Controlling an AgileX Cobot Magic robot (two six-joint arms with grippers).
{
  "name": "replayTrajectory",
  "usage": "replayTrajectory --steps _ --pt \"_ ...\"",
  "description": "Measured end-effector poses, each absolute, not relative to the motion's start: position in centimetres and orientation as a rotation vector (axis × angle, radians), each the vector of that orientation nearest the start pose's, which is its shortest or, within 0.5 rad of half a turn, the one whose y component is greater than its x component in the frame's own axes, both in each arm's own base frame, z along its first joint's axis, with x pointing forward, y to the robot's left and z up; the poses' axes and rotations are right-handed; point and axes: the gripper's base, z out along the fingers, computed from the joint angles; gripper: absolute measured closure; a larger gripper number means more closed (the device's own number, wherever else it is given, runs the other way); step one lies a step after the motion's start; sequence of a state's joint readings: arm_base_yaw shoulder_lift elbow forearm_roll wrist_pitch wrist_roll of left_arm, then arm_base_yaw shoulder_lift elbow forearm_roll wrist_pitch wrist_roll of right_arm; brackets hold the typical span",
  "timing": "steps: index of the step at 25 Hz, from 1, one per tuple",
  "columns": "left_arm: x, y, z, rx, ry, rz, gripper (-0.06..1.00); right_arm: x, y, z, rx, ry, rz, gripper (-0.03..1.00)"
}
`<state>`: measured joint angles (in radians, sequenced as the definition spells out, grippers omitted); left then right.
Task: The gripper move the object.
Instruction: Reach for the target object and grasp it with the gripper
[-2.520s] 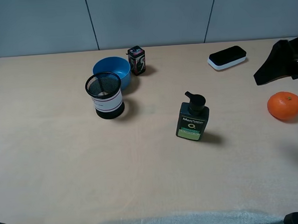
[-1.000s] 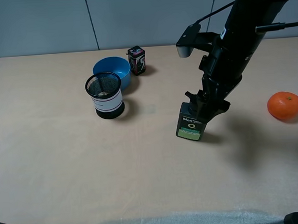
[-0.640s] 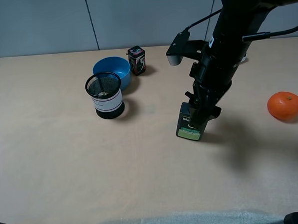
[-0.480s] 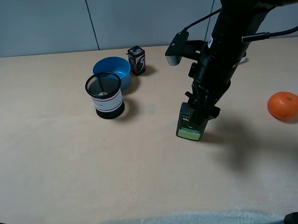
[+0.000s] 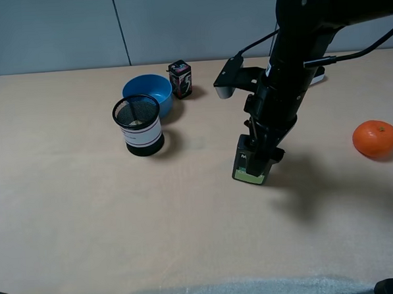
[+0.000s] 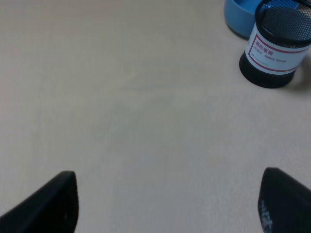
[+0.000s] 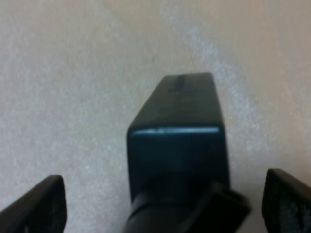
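Daylight shows on both sides of the object [image 7: 177,141] in the right wrist view: the right gripper [image 5: 260,150] has its fingers [image 7: 36,206] spread wide, one to each side of the bottle and touching neither side, which the high camera cannot show because the arm [image 5: 297,56] covers that spot. The high view alone gives the setting: the object stands upright on the bench [image 5: 68,219] near its middle, a little toward the right edge, well apart from the orange [image 5: 375,138] by that edge and from the mesh cup [image 5: 137,126], blue bowl [image 5: 151,90] and small printed box [image 5: 180,79] grouped toward the far edge. The left wrist view shows the left gripper [image 6: 167,208] with its tips parted over bare bench, the mesh cup and bowl ahead of it. The object is a dark, flat-sided bottle with a light green label [image 5: 249,178] low on its front and a white "M" above; its pump is hidden from above and blurred at the wrist. The arm comes in from the far right corner and drops steeply, a grey block [image 5: 224,90] jutting toward the left edge, the claw pointing down over the bottle's top.
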<state>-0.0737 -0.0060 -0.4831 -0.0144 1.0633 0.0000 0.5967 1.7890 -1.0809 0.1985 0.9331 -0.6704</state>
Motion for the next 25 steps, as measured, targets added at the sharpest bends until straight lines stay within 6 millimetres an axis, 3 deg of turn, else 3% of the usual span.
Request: replayTrajectory --steps 13,25 --pt "-0.4 -0.1 27.2 0.076 2.057 -0.063 0.19 26.0 19.4 15.1 -1.698 2.643 0.243 0.36" --pt "-0.4 -0.1 27.2 0.076 2.057 -0.063 0.19 26.2 19.4 15.1 -1.688 2.632 0.240 0.39"
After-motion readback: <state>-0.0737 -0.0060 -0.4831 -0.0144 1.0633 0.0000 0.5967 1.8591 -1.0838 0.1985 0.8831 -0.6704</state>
